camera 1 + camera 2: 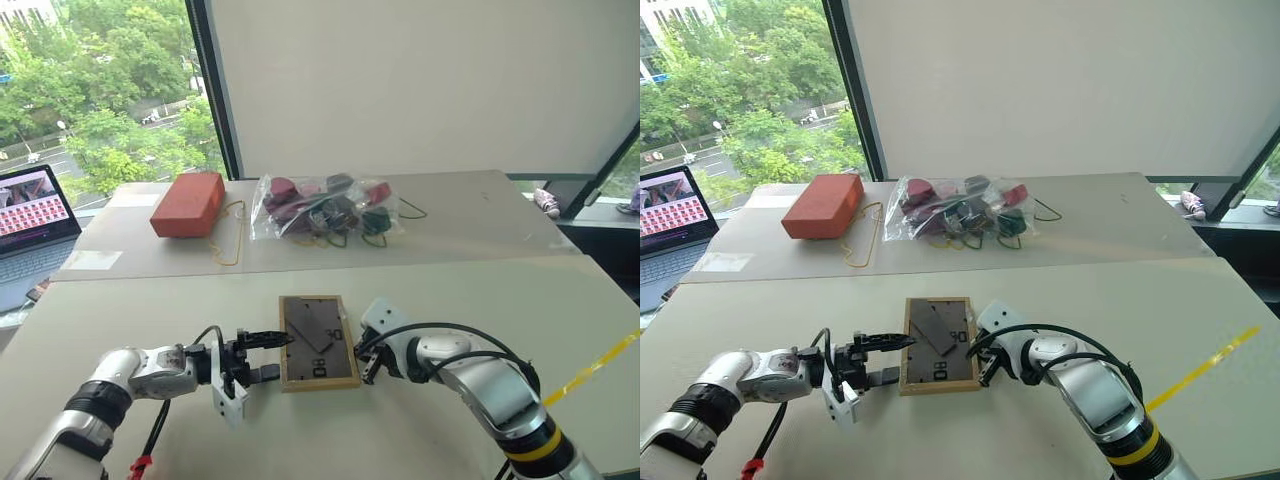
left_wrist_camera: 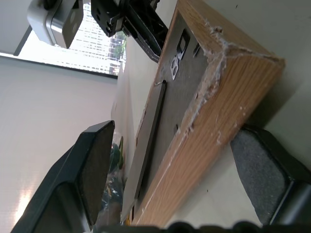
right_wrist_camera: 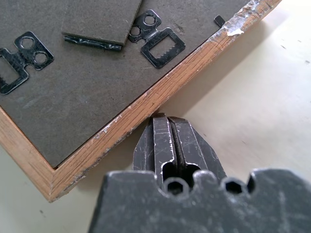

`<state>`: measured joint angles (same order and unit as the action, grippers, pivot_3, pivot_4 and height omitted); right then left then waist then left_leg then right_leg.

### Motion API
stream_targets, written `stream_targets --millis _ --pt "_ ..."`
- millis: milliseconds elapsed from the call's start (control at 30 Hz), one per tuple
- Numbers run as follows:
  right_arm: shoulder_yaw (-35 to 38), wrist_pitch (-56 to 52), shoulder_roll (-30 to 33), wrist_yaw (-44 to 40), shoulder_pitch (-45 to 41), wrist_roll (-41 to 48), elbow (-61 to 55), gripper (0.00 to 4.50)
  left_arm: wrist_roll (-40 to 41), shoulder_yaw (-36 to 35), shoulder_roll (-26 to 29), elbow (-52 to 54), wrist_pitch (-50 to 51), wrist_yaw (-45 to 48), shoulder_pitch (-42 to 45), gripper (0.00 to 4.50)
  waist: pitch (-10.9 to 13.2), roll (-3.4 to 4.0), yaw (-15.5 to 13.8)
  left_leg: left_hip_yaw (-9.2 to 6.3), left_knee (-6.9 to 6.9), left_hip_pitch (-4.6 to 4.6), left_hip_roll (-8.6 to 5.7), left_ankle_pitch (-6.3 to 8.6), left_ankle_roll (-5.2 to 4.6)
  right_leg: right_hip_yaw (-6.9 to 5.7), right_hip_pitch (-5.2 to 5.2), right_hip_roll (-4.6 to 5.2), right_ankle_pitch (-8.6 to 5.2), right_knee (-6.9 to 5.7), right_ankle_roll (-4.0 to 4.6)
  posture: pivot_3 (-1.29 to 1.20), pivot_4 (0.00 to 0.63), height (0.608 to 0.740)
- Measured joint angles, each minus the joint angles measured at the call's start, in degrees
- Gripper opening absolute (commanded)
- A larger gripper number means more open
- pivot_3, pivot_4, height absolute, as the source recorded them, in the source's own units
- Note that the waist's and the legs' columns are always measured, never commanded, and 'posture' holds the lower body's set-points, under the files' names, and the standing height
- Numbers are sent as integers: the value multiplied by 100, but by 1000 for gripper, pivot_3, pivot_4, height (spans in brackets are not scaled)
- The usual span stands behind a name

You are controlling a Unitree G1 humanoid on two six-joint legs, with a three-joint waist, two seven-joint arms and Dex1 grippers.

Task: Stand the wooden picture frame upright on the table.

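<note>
The wooden picture frame lies flat on the pale table, dark back and folded easel stand facing up. My left gripper is open at the frame's left edge. In the left wrist view its two padded fingers stand wide apart, with the frame's wooden rim between them and not pinched. My right gripper is shut, and in the right wrist view its closed fingertips rest against the wooden rim on the frame's right side.
At the back of the table are an orange-red block, a clear bag of dark items and a loose yellow cord. An open laptop sits far left. A yellow tape strip crosses the right side.
</note>
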<state>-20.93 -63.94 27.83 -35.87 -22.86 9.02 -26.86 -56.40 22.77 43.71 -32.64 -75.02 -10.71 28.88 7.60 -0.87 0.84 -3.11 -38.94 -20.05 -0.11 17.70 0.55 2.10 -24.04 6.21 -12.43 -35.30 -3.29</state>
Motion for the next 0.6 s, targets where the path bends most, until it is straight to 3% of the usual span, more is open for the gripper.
stream_targets --millis 100,200,367,567,600 --pt "-35 -2 -17 9 -3 46 -9 0 8 64 -49 -46 -7 -52 40 3983 0 0 -2 -1 0 0 0 0 0 0 0 0 0 0 0 0 150 740" --pt "-31 -3 16 26 5 96 -24 0 12 99 -38 -105 -16 -95 48 3180 0 0 -2 -1 1 -1 0 0 0 0 -2 0 0 0 0 0 150 740" --pt "0 20 102 78 5 151 6 0 33 167 6 -107 -109 -165 51 1299 0 0 1 -1 1 -6 0 0 0 -1 -6 0 0 2 0 0 150 740" --pt "489 193 341 96 -347 206 683 0 30 138 21 46 -3 -298 -50 1160 1 -2 1 0 -1 -8 0 -1 1 -1 -8 0 0 3 0 0 150 740" --pt "642 232 345 75 -483 258 788 289 19 139 23 63 18 -327 -67 1160 1 -2 1 0 -1 -9 0 -1 1 -1 -10 0 0 3 0 0 150 740"
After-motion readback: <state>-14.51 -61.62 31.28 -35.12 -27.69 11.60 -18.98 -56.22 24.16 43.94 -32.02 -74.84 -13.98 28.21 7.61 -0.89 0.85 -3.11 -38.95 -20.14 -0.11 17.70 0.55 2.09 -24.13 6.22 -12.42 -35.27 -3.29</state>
